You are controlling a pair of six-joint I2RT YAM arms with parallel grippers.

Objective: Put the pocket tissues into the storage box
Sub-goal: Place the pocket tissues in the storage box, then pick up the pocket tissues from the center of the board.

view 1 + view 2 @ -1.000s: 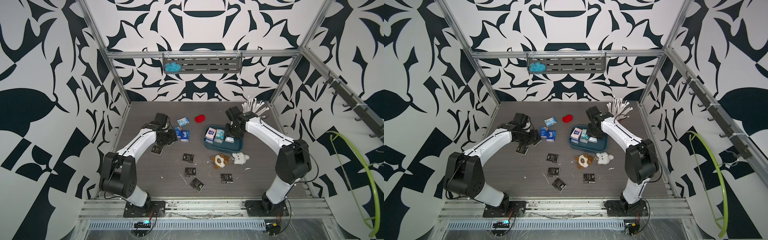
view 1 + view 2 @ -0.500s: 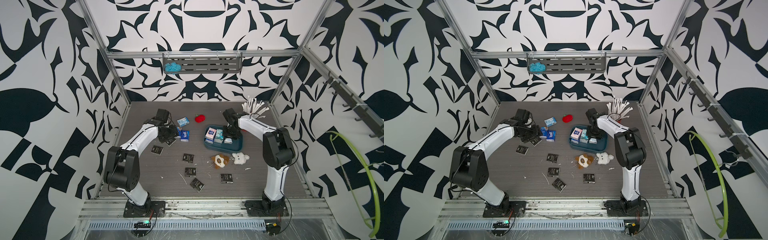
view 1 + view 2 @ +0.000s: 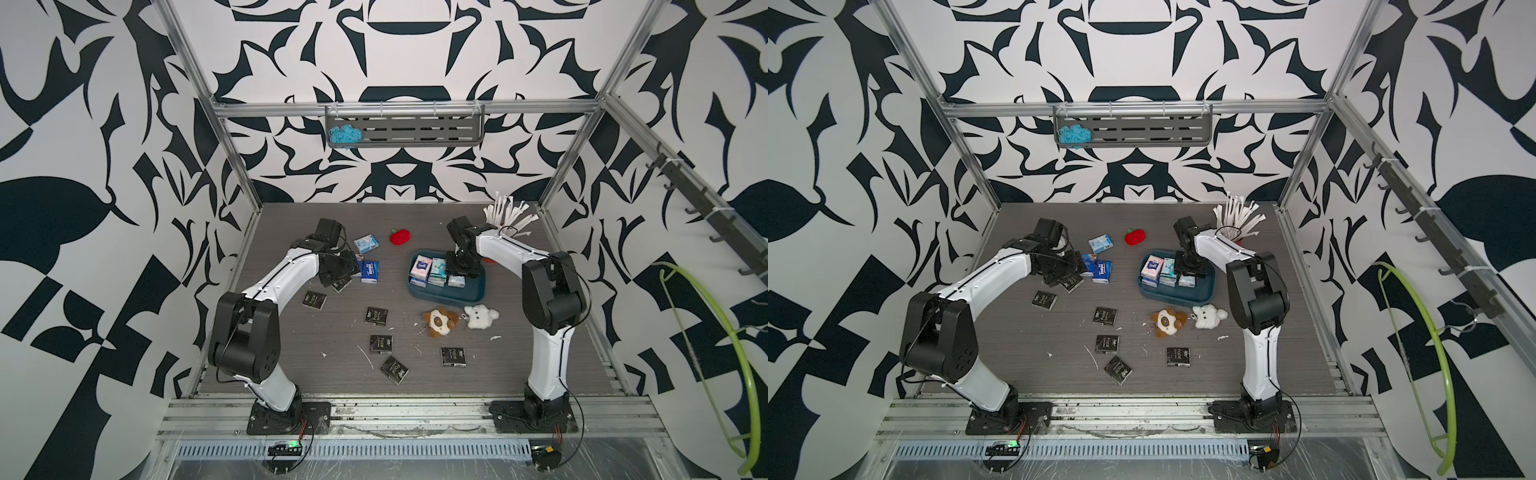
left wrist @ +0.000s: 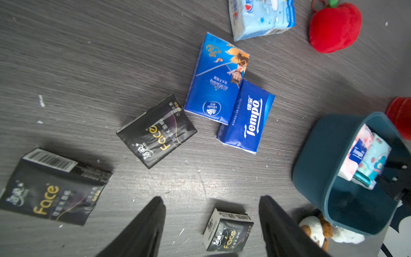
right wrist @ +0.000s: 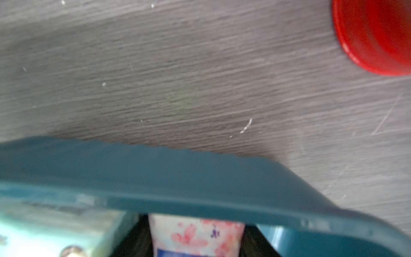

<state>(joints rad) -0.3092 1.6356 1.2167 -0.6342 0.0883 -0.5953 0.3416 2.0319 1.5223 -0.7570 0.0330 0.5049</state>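
The dark teal storage box [image 3: 461, 296] [image 3: 1200, 293] sits right of centre with several pocket tissues standing in it. My right gripper [image 3: 459, 271] [image 3: 1190, 268] reaches down inside it. In the right wrist view a pink floral pack [image 5: 195, 233] stands between its dark fingers behind the box rim [image 5: 178, 173]; the blur hides whether they touch it. My left gripper [image 4: 211, 198] [image 3: 338, 270] hangs open over a black pack [image 4: 155, 131], beside two dark blue packs [image 4: 246, 118] [image 4: 213, 77]. A light blue pack [image 3: 366, 243] and several black packs [image 3: 380, 344] lie loose.
A red apple plush [image 3: 400, 237] lies behind the box. A red cup of white sticks [image 3: 509, 216] stands at the back right. A brown-and-white plush [image 3: 439, 324] and a white plush [image 3: 480, 316] lie in front of the box.
The right arm's elbow has swung in towards the box while its gripper came down into it. The left arm has shifted slightly towards the blue packs.
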